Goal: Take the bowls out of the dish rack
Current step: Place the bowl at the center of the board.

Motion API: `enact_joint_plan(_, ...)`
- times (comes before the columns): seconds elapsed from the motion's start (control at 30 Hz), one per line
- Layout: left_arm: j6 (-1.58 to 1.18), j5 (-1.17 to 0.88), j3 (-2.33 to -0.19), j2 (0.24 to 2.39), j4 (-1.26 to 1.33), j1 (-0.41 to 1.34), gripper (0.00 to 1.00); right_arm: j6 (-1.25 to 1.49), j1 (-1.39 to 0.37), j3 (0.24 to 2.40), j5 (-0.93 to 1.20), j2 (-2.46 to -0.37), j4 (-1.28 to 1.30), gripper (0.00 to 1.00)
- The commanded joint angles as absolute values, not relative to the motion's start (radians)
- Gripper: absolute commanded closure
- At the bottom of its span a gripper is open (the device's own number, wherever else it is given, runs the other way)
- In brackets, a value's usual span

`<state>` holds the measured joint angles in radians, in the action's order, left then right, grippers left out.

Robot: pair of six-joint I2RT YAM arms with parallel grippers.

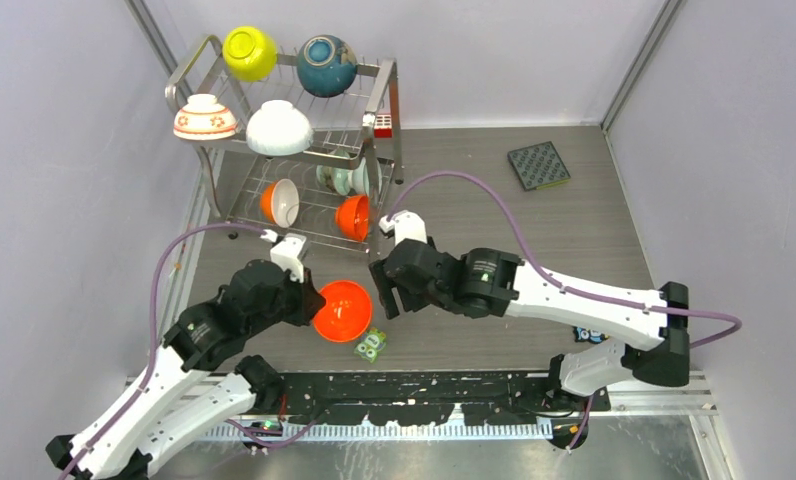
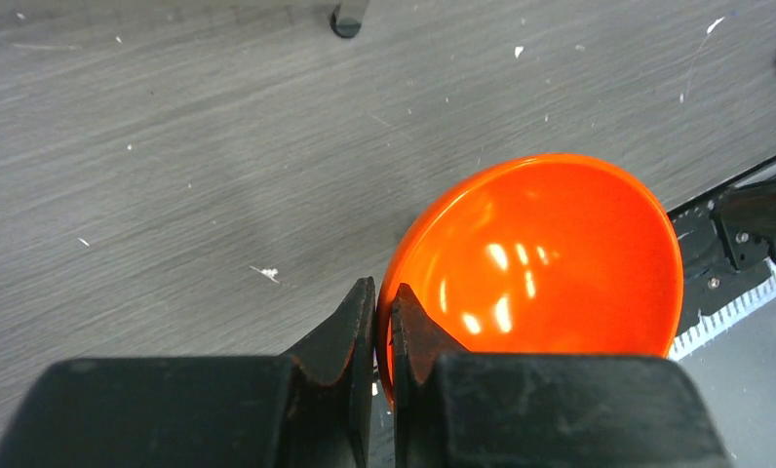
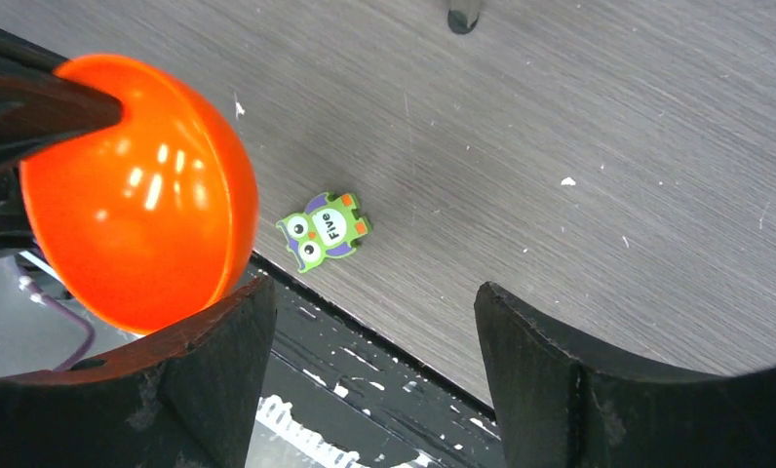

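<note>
My left gripper (image 1: 312, 300) (image 2: 384, 294) is shut on the rim of an orange bowl (image 1: 342, 310) (image 2: 550, 253) (image 3: 140, 195), held tilted well above the table near its front edge. My right gripper (image 1: 386, 292) (image 3: 374, 302) stands open right of that bowl, nothing between its fingers. The dish rack (image 1: 387, 85) stands at the back left. Its top tier carries a yellow-green bowl (image 1: 249, 52), a teal bowl (image 1: 326, 65), a flowered white bowl (image 1: 205, 117) and a plain white bowl (image 1: 278, 128). On the lower tier are two orange bowls (image 1: 282, 202) (image 1: 353, 217) and a pale green one (image 1: 346, 180).
A green owl figure (image 1: 371, 347) (image 3: 324, 229) lies on the table by the held bowl, close to the black front rail. A dark square mat (image 1: 539, 165) lies at the back right. A red-white block (image 1: 382, 125) is clipped to the rack's right side.
</note>
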<state>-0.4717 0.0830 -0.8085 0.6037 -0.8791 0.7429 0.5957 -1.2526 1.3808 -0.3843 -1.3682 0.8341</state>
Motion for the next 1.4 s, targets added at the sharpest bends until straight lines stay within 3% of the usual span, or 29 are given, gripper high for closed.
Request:
enact_joint_plan(0.0,-0.485,0.162,-0.813,0.570,-0.829,0.760,1.00,0.590,-1.285,1.470,-0.411,-1.420,0.857,0.23)
enact_joint_plan(0.77,-0.553,0.250,-0.841,0.604,-0.876,0.784,1.00,0.622,-1.305,1.537,-0.411,-1.557,0.753,0.24)
enact_joint_plan(1.37,-0.603,0.248,-0.849,0.645,-0.873,0.796,1.00,0.642,-1.301,1.469,-0.442,-1.609,0.689,0.48)
